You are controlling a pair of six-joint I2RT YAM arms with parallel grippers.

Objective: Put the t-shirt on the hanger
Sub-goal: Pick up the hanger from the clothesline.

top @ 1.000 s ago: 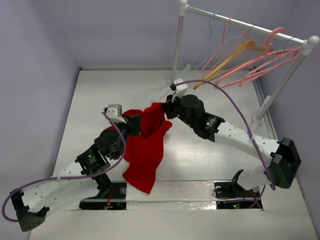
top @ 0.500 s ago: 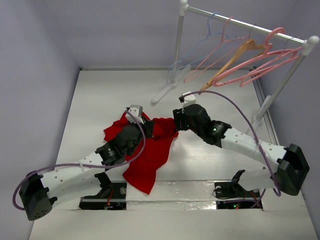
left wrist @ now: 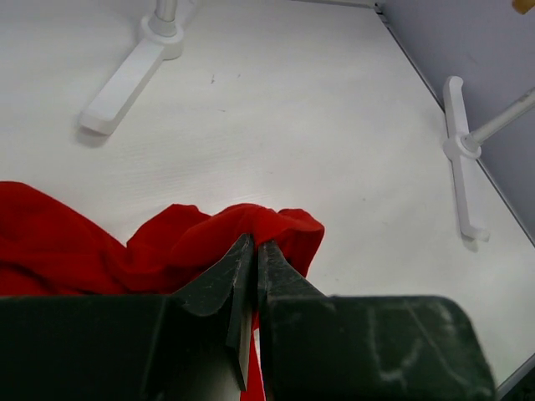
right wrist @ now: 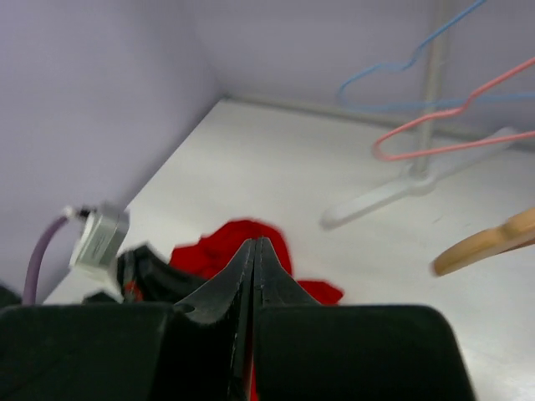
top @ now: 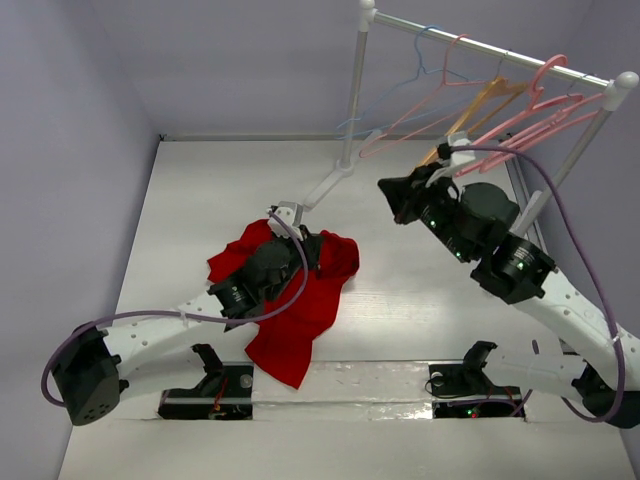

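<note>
The red t-shirt (top: 295,300) lies crumpled, only partly on the white table (top: 200,190), left of centre. My left gripper (top: 318,250) is well above the table at its upper right edge and shut on a fold of the t-shirt (left wrist: 267,224); in the left wrist view, red cloth is bunched at my left gripper's (left wrist: 255,242) tips. My right gripper (top: 385,190) hangs in the air to the right of the shirt, near the rack, shut with nothing in it. In the right wrist view my right gripper (right wrist: 255,242) looks across the table towards the t-shirt (right wrist: 234,242). A pale pink hanger (top: 535,120) hangs on the rail among several others.
The white garment rack has a rail (top: 480,45), a left post (top: 352,90) with a foot (top: 325,185) on the table, and a right post (top: 560,180). On the rail also hang a light-blue hanger (top: 400,95) and an orange-tan hanger (top: 480,105). Lilac walls surround the table.
My right gripper let go of the t-shirt, shut again and rose to the right towards the rack. My left gripper carried its fold to the right and down; the shirt now rests only partly on the table.
</note>
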